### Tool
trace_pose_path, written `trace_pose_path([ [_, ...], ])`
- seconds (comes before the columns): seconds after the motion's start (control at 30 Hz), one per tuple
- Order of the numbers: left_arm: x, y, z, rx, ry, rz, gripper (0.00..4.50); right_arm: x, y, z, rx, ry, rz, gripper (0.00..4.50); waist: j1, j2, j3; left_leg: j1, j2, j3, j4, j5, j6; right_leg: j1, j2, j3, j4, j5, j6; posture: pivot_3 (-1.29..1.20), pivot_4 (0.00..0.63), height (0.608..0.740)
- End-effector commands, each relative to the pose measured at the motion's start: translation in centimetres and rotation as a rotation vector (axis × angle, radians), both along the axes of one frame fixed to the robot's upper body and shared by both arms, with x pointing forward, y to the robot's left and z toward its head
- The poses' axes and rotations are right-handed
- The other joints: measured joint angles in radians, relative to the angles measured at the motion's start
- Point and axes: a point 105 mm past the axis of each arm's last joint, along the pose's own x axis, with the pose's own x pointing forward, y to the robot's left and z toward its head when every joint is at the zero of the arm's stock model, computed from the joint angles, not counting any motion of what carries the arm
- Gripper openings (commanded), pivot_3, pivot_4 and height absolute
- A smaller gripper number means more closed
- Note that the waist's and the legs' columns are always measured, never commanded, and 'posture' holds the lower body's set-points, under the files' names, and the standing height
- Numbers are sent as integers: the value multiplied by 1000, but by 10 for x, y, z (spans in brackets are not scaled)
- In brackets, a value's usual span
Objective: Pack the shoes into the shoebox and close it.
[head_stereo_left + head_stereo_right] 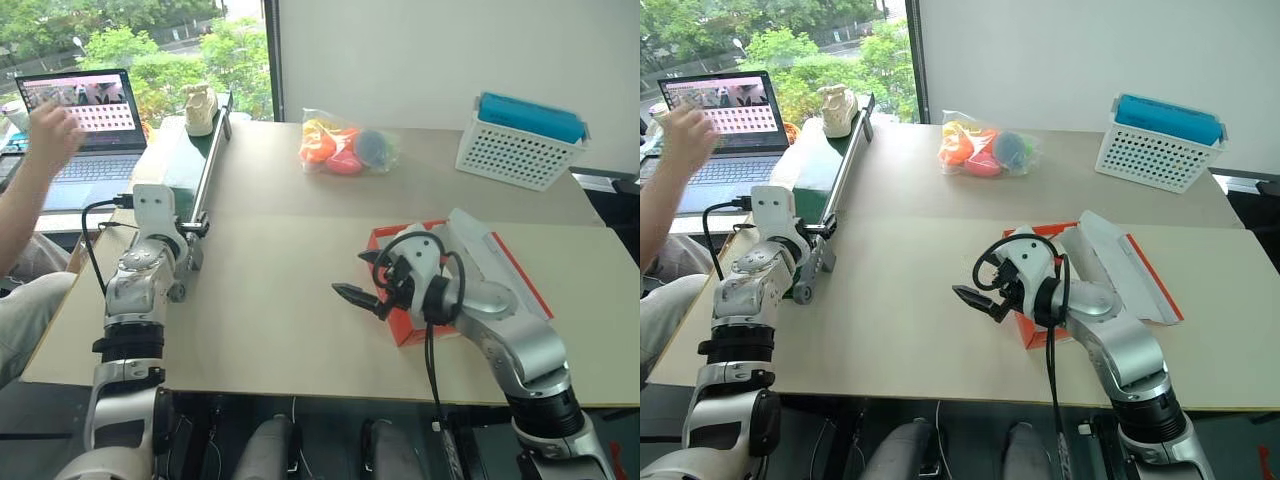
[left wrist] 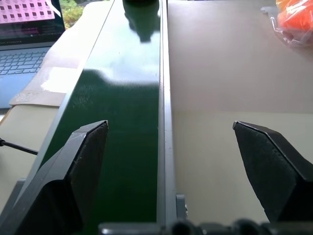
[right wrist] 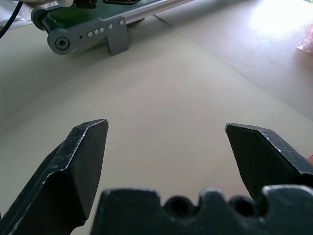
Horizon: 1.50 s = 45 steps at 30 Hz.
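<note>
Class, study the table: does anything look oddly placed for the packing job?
Yes: one cream-white perforated clog shoe stands at the far end of the green conveyor belt, far from the orange-red cardboard shoebox across the table.

Beige table [image 1: 290, 300] and what rests on it

At the near right lies the orange-red shoebox [image 1: 1152, 285]. At the far middle lies a clear bag of bright-coloured items [image 1: 345, 145]; at the far right stands a white perforated basket [image 1: 515, 150] with a blue top. Along the left edge runs a green conveyor belt [image 2: 122, 122], with one cream-white shoe [image 1: 198, 108] at its far end.
</note>
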Motion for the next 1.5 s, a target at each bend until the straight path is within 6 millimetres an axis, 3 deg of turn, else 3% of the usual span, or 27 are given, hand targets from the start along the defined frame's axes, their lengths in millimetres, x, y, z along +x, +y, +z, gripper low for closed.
trace_pose_path([
  [0.03, -2, 13, 13, 21, -51, 41, 4434, 2, 3, 8, 6, -61, -13, 4500, -1, 0, 0, 0, 0, 0, 0, 0, 0, 0, 0, 0, 0, 0, 0, 0, 150, 699],
  [0.27, -3, 25, 9, 39, -15, 92, 4434, 2, 5, 5, -3, -54, -22, 4500, 0, 0, 0, 0, 0, 0, 0, 0, 0, 0, 0, 0, 0, 0, 0, 0, 150, 699],
  [1.2, 2, 31, 7, 19, -10, 113, 4434, 8, 5, 5, 23, -57, -92, 4500, -1, 0, 0, 0, 0, 0, 0, 0, 0, -1, 0, 0, 0, 0, 0, 0, 150, 699],
  [1.5, 6, 33, -7, 20, 50, 146, 4434, 9, 5, 11, 43, -65, -109, 4500, -1, -1, 0, 0, 0, 0, 0, 0, 0, -1, 0, 0, 1, 0, 0, 0, 150, 699],
])
